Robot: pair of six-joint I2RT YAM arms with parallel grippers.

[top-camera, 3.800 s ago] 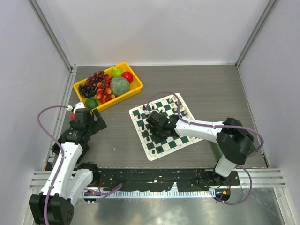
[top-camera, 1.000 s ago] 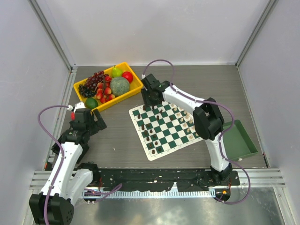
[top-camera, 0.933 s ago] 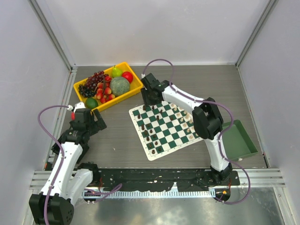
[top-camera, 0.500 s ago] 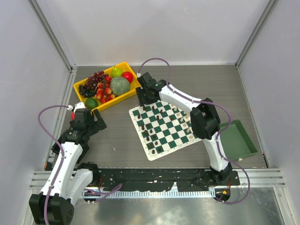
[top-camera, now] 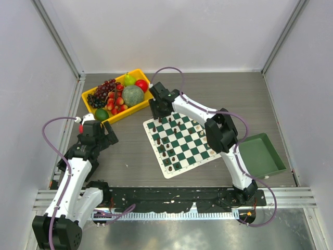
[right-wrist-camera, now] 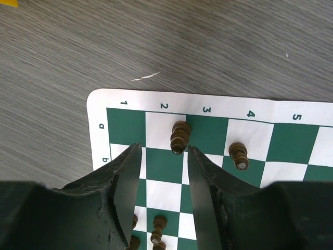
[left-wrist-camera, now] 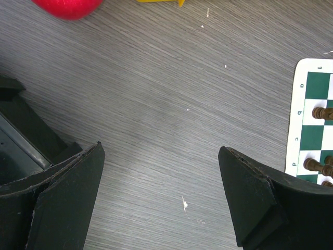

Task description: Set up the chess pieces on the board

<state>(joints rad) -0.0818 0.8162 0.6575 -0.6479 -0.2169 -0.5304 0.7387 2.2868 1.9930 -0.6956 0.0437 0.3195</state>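
Observation:
The board lies tilted at the table's middle, also seen in the right wrist view as the board. Dark chess pieces stand along its left side and cream ones along its right. My right gripper hovers over the board's far-left corner. In its wrist view the right gripper is open with nothing between its fingers. A dark piece stands just beyond the fingertips, and another to its right. My left gripper is wide open over bare table, left of the board.
A yellow tray of fruit sits at the back left, close to the right wrist. A plain green tray lies at the right of the board. The board's edge with dark pieces shows right of the left gripper.
My right arm has swung from the board's near-left part to its far-left corner, then crept a little further left. The left arm has not moved.

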